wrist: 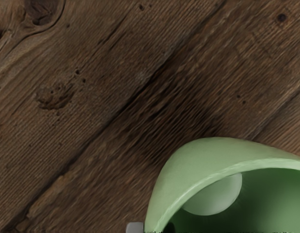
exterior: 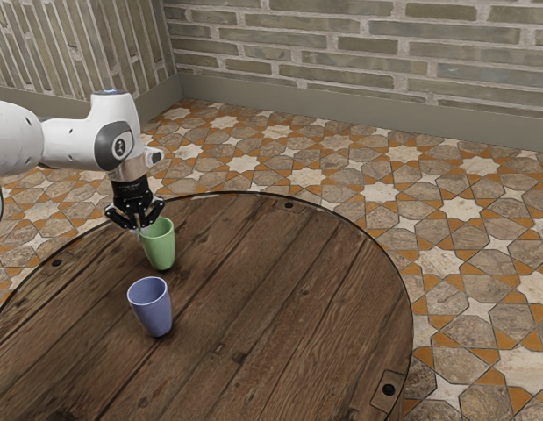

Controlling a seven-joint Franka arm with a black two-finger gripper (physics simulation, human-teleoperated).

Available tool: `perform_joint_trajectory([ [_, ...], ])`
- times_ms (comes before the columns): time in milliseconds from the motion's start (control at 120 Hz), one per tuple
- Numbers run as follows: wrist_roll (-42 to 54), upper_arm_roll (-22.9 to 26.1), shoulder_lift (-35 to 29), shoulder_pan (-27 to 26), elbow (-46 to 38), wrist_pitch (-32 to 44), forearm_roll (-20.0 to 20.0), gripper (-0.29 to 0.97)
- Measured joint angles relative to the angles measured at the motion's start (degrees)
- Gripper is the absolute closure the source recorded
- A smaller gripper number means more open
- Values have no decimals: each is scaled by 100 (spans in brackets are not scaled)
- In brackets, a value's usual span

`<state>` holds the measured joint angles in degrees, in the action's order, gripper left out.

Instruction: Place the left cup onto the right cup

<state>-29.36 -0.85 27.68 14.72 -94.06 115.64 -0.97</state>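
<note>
Standing closed, the jaws grip the rim of the green cup (exterior: 158, 246); cup upright.

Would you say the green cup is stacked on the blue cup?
No, the green cup is beside the blue cup, apart from it.

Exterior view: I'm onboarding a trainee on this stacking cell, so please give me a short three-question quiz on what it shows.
1. True or false: the green plastic cup sits stacked on the lavender-blue plastic cup.
2. Which cup is the black two-finger hand right at? A) the green one B) the lavender-blue one C) neither
3. Fill in: the exterior view shows ___ cups over the round wooden table.

Key: 1 false, they stand apart; 2 A; 3 two.
</note>
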Motion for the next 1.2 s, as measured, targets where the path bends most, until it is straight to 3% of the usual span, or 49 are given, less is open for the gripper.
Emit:
perform_joint_trajectory([
  [592, -21, -71, -926, -322, -152, -147, -28, 79],
  [1200, -35, -80, -2100, -420, -1404, -218, -27, 79],
])
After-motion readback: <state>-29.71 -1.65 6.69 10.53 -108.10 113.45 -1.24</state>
